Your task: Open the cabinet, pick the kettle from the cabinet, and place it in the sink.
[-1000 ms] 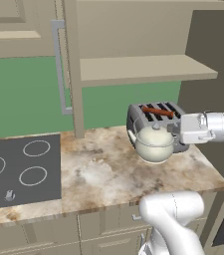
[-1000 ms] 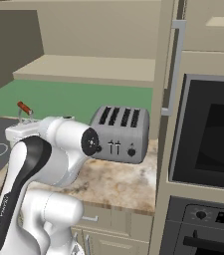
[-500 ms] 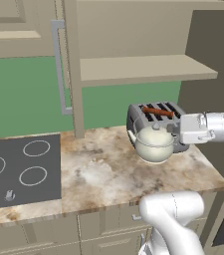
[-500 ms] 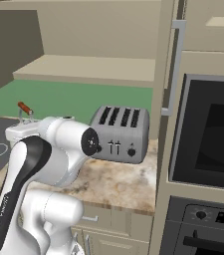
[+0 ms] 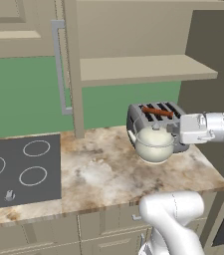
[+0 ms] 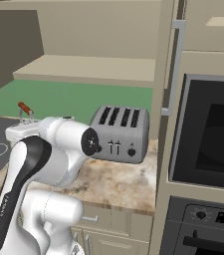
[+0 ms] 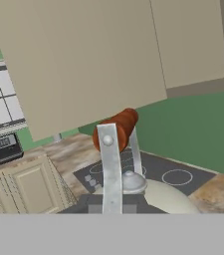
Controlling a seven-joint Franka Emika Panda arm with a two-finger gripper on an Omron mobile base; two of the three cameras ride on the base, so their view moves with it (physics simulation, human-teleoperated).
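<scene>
Holding the kettle (image 5: pixel 154 144) off the worktop (image 5: pixel 98 172) by its handle, the pincer (image 5: pixel 175 130) pinches it. Cabinet (image 5: pixel 73 64) open; the sink placement remains.

We see the kettle (image 5: pixel 154 144), squat, round and cream-white, hanging upright above the marbled desk (image 5: pixel 98 169), just in front of the grey toaster and clear of the surface. Its short spout points left in the left base view, and its arched wire handle stands up with the reddish-brown wooden bar (image 7: pixel 117 128) across the top. In the hand view its grey knobbed lid (image 7: pixel 133 182) sits below that bar. The cabinet (image 5: pixel 133 35) stands open above, its beige door (image 5: pixel 68 69) swung out edge-on with its long silver bar handle (image 5: pixel 58 67); its shelf is bare
</scene>
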